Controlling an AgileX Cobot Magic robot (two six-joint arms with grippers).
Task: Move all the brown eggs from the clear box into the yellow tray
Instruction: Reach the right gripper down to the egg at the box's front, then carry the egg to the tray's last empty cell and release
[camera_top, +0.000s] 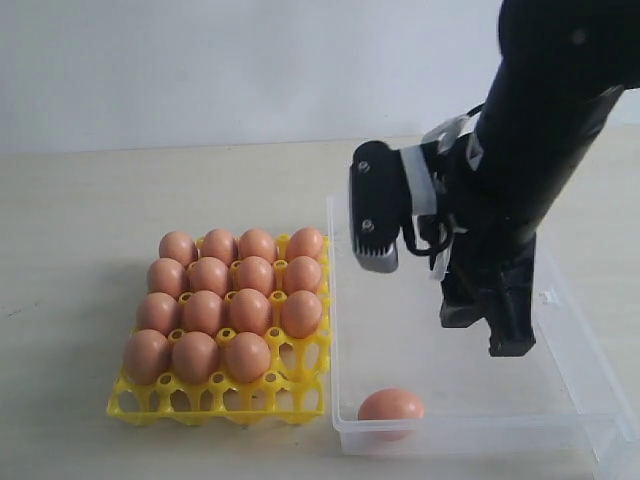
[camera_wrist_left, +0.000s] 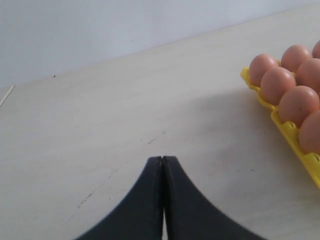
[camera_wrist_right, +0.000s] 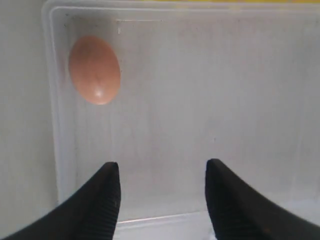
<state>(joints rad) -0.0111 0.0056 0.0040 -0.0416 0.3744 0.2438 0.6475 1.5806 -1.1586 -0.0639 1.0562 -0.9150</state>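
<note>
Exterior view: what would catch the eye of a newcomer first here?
The yellow tray, almost full of brown eggs, sits left of the clear box. One last egg lies alone in the box's near left corner. The black right arm hangs above the box, jaws open and empty.

Nothing readable here, no text, labels, brands, numbers in any view. Plain surfaces on yellow tray (camera_top: 215, 408), brown eggs (camera_top: 250, 310), clear box (camera_top: 336, 300). Tiny mark on box rim, right side of exterior view, too small to read.
</note>
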